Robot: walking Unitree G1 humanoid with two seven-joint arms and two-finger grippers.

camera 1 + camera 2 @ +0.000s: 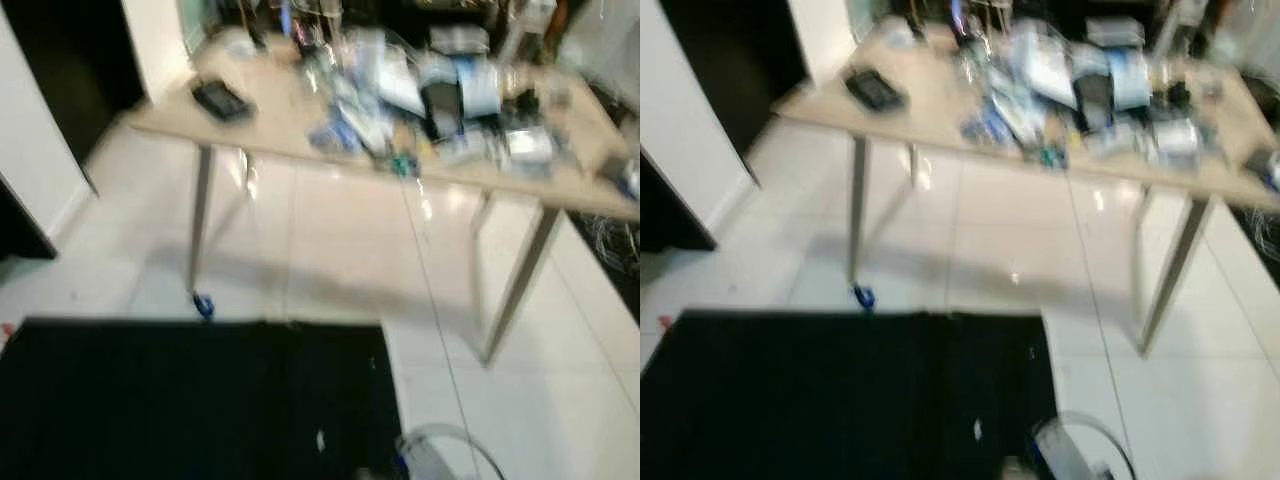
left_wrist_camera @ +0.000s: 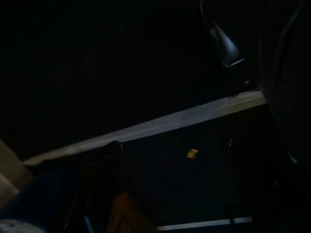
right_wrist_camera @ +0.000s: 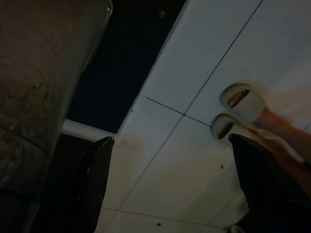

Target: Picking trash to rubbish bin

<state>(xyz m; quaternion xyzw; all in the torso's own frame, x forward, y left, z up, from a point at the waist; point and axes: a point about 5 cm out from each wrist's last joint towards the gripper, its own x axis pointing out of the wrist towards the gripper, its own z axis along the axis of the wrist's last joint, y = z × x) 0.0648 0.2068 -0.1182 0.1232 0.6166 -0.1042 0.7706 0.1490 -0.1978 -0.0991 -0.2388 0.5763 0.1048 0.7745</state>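
The head views are blurred. A long beige surface (image 1: 290,120) on thin metal legs stands ahead on a white tiled floor (image 1: 330,250), and it serves as the landmark here. Its top is crowded toward the middle and far end with a heap of clutter (image 1: 440,90): papers, plastic wrappers, blue-and-white packets and dark items too smeared to identify. Which of these count as trash cannot be told, and no single piece can be picked out. A black flat device (image 1: 222,100) lies alone near the surface's left end, well apart from the heap. A small blue object (image 1: 203,305) sits on the floor at the foot of the surface's near left leg. On the near side of the surface lies a large black mat (image 1: 190,400), its far edge just short of that leg. At the mat's right corner, a boxy pale object with a thin looping cable (image 1: 440,455) shows, too blurred to name.

The left end effector (image 2: 194,160) hangs in deep shade over dark ground crossed by a pale strip (image 2: 160,124); whether its fingers are released or clenched cannot be told. The right end effector (image 3: 170,189) hangs released, its fingers (image 3: 95,179) spread wide, above white tiles beside the mat's edge. A person's feet in pale slippers (image 3: 240,109) stand on those tiles.
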